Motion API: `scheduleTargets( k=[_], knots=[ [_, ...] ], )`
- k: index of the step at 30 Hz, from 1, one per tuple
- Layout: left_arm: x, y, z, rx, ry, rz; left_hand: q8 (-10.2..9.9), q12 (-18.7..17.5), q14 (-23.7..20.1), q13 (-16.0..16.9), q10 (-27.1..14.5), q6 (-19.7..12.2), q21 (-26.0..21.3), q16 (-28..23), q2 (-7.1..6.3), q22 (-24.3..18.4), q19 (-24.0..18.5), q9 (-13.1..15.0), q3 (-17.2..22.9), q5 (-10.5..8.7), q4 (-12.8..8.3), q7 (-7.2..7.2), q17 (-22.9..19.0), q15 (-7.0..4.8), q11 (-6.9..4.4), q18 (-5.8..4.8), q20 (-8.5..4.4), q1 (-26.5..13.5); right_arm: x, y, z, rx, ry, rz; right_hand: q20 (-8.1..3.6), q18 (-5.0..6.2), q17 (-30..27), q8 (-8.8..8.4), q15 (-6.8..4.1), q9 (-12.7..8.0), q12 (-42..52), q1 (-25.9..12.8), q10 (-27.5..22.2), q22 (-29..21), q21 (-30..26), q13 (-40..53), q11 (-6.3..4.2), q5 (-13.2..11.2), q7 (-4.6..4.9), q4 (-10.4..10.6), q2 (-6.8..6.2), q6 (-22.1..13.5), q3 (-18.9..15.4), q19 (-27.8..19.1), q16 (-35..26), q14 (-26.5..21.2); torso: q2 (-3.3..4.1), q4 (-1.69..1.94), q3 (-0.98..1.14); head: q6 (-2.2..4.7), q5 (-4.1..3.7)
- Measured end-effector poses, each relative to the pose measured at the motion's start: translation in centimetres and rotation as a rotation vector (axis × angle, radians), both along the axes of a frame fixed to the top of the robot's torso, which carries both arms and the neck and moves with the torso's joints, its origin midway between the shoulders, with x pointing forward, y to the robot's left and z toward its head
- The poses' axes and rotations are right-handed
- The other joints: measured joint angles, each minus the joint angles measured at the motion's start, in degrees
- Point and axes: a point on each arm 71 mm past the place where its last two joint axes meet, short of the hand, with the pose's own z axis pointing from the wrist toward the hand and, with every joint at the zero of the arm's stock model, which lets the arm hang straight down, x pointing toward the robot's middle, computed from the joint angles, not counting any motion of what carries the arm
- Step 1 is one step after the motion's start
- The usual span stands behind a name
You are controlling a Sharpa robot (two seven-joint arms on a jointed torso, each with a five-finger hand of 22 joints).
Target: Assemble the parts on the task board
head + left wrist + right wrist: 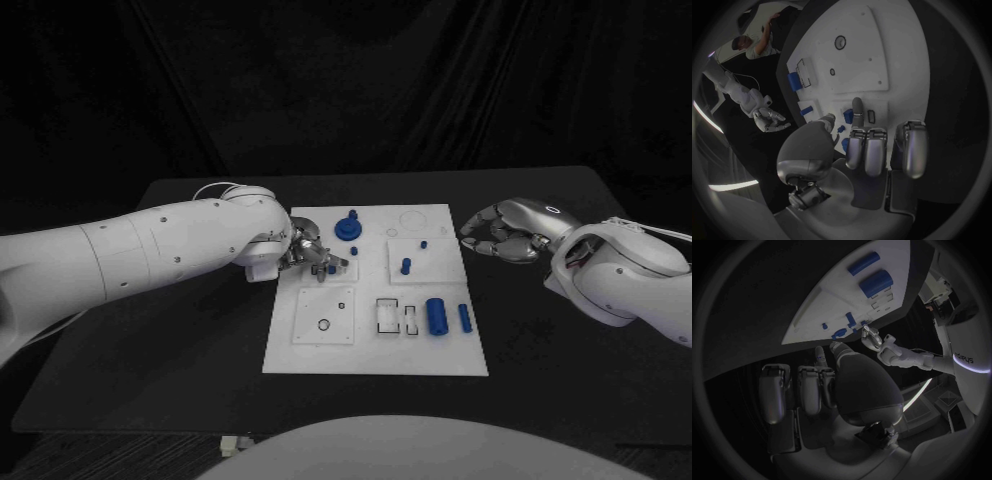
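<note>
Black desk (159,380), carrying a white board (378,345) at its middle. Left hand (306,250) over the board's left edge, fingers (857,111) reaching to a small blue peg (333,268); whether they grip it, cannot tell. Right hand (502,232) beside the board's right edge, fingers curled in, holding nothing. Blue cylinders (436,318) lie low on the board; right wrist view shows them nearest (875,283).
</note>
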Motion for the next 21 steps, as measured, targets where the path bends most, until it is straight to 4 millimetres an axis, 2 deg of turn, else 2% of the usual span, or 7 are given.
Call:
scheduleTargets(
  k=[8,13,19,21],
  knots=[
    [0.4,1.1,2.0,-0.032,-0.08,0.041,0.0,0.0,0.0,0.0,0.0,0.0,0.0,0.0,-0.53,0.0,0.3,0.2,-2.5,-0.23,0.7,0.0,0.0,0.0,0.0,0.0,0.19,-1.0,0.0,-0.1,0.0,0.0,-0.001,-0.001,0.0,0.0,0.0,-0.28,0.0,-0.1,0.0,0.0,0.0,0.0,0.0,0.0,0.0,0.2,0.0,0.0,0.0,0.0,0.0,0.0,0.0,0.0,-0.06,0.02,0.01,0.0,-0.34],
    [0.9,2.0,3.8,-0.061,-0.153,0.075,0.0,0.0,0.0,0.0,0.0,0.5,0.3,0.0,-0.16,0.0,0.5,0.3,-4.9,-0.23,0.7,-0.12,0.0,0.0,0.0,0.0,-0.09,-2.4,0.0,-0.1,0.0,0.001,-0.002,-0.002,0.0,0.0,0.0,-0.27,0.0,-0.1,0.0,0.0,0.0,0.0,0.0,0.0,0.0,0.2,0.0,0.2,0.0,0.0,0.2,0.0,0.0,0.0,-0.16,0.08,0.03,0.0,-0.55],
    [1.5,3.0,5.5,-0.084,-0.218,0.107,0.0,0.0,0.0,0.0,0.0,0.8,0.4,0.0,-0.13,0.0,0.7,0.4,-5.2,-0.23,0.5,-0.33,0.0,0.0,0.0,0.0,-0.29,-2.4,-0.1,-0.2,0.0,0.002,-0.004,-0.003,0.0,0.0,0.0,-0.27,0.0,-0.1,0.0,0.0,0.0,0.0,0.0,0.0,0.0,0.2,0.0,0.2,0.0,0.0,0.2,0.0,0.0,0.0,-0.17,0.03,0.08,0.0,-0.41],
    [1.6,3.1,5.7,-0.087,-0.226,0.111,0.0,0.0,0.0,0.0,0.0,0.8,0.5,0.0,0.58,0.0,0.7,0.4,-5.5,-0.23,0.5,-0.42,0.0,0.0,0.0,0.0,-0.29,-1.7,-0.1,-0.2,0.0,0.002,-0.004,-0.003,0.0,0.0,0.0,-0.27,0.0,-0.1,0.0,0.0,0.0,0.0,0.0,0.0,0.0,0.2,0.0,0.2,0.0,0.0,0.2,0.0,0.0,0.0,-0.16,0.01,0.08,0.0,-0.33]
  ],
)
